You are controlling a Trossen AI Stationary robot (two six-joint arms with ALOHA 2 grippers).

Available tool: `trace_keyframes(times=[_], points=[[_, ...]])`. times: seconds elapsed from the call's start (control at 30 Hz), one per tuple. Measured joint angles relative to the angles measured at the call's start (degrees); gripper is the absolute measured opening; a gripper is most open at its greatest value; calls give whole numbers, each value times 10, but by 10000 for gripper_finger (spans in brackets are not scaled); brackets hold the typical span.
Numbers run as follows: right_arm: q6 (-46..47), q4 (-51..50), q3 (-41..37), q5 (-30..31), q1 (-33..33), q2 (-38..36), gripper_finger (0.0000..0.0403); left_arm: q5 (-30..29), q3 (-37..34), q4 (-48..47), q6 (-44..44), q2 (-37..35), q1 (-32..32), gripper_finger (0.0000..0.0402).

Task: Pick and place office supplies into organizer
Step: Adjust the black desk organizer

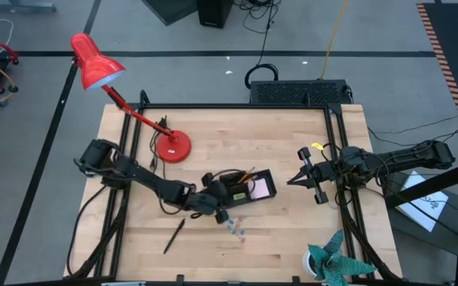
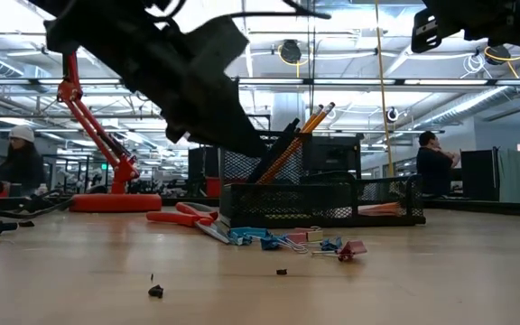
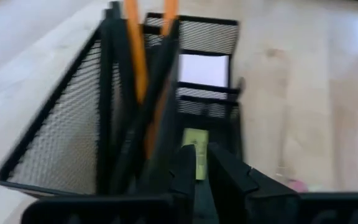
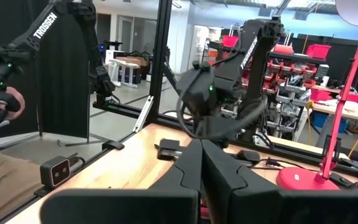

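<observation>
Overhead, the left gripper (image 1: pixel 215 200) reaches to the near-left end of the small black mesh organizer (image 1: pixel 245 187) at mid-table, where a pale pink square note pad (image 1: pixel 258 188) lies in one compartment. A dark pen (image 1: pixel 173 236) lies alone on the wood, bluish clips (image 1: pixel 235 227) sit just in front of the organizer, and the right gripper (image 1: pixel 312 176) hovers well to the right.

Level with the table, orange pencils (image 2: pixel 303 129) lean out of the organizer, with red-handled scissors (image 2: pixel 184 217) flat beside it.

Past the left wrist, a tiny yellow piece (image 3: pixel 196 154) lies beyond the fingers in a compartment beside the pencil cup.

Past the right wrist, the fingers (image 4: pixel 188 168) are closed together on nothing, facing the left arm.
</observation>
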Motion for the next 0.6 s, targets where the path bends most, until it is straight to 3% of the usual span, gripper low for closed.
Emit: trace_keyframes(times=[0.23, 0.6], points=[[-1, -3, 0, 0, 0, 0, 0, -5, 0, -46, 0, 0, 33, 44], [-2, -3, 0, 0, 0, 0, 0, -11, 0, -45, 18, 0, 66, 44]])
